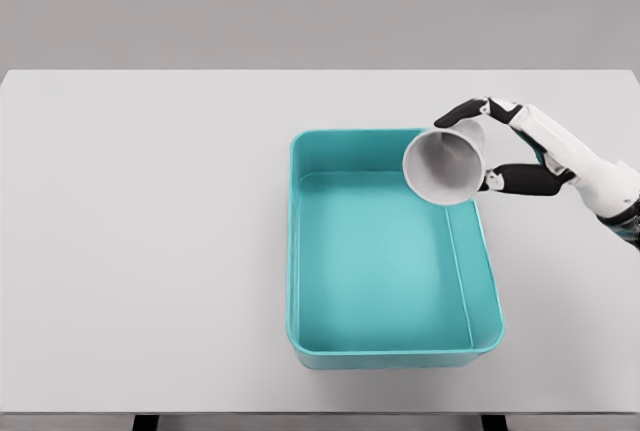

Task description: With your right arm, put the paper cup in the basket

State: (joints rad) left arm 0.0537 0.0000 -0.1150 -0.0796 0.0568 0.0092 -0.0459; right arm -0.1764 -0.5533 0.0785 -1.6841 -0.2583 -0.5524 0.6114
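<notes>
Tilting paper cup, mouth facing lower-left

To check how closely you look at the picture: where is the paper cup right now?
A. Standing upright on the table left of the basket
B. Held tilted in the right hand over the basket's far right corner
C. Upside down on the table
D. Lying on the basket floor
B: the right hand grips the paper cup, its open mouth tipped toward the camera, over the far right corner of the basket.

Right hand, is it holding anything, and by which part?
Yes. The right hand holds the paper cup by its side wall near the base, fingers above and below it, with the cup tilted over the teal basket's far right corner.
</notes>
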